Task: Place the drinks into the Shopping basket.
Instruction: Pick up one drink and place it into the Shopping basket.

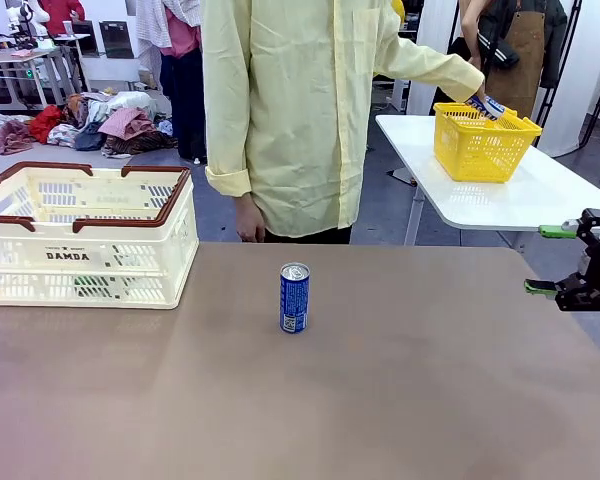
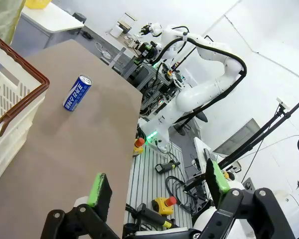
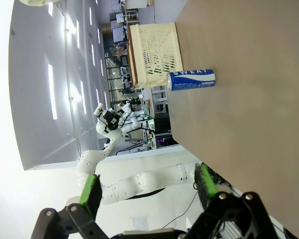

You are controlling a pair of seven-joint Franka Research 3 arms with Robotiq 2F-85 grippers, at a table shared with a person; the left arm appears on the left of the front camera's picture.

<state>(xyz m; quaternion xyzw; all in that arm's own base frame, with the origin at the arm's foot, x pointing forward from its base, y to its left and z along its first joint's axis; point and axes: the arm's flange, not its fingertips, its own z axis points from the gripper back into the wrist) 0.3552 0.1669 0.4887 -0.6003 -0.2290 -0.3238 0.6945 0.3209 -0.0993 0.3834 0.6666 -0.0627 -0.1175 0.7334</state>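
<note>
Jaws gape empty on left gripper (image 2: 158, 184) and right gripper (image 1: 548, 260). Blue can (image 1: 294, 298) stands upright on the table (image 1: 430, 400), apart from the Shopping basket (image 1: 85, 262); pickup seems unstarted, so an arm must reach and clasp it.

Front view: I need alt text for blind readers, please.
A blue can stands upright mid-table, apart from the cream Shopping basket at left. Behind, a person in yellow reaches into a yellow basket; the right gripper hangs open at right.
</note>
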